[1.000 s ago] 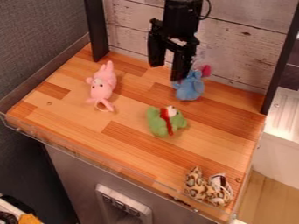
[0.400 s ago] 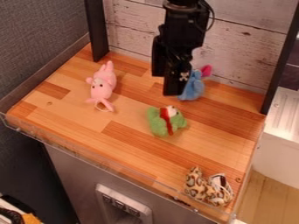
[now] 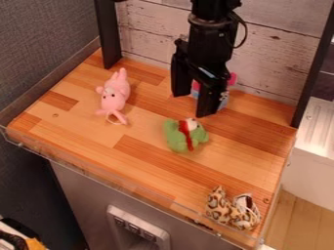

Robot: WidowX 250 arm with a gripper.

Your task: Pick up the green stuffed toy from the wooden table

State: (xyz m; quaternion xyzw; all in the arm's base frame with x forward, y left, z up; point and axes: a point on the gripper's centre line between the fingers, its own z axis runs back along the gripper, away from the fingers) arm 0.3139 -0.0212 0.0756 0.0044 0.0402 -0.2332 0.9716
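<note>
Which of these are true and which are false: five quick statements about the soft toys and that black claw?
1. The pink toy lies on the wooden top. True.
2. The gripper is holding the pink toy. False: its fingers stand apart, and the pink toy lies clear of it.
3. The blue toy is partly hidden behind the gripper. True.
4. The green toy has a red strip on it. True.
5. The spotted toy is nearest the gripper. False: it lies by the front corner; the blue toy is nearer.

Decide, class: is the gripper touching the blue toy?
Cannot tell: the camera view shows the gripper in front of the blue toy, covering part of it and hiding any contact or gap.
</note>
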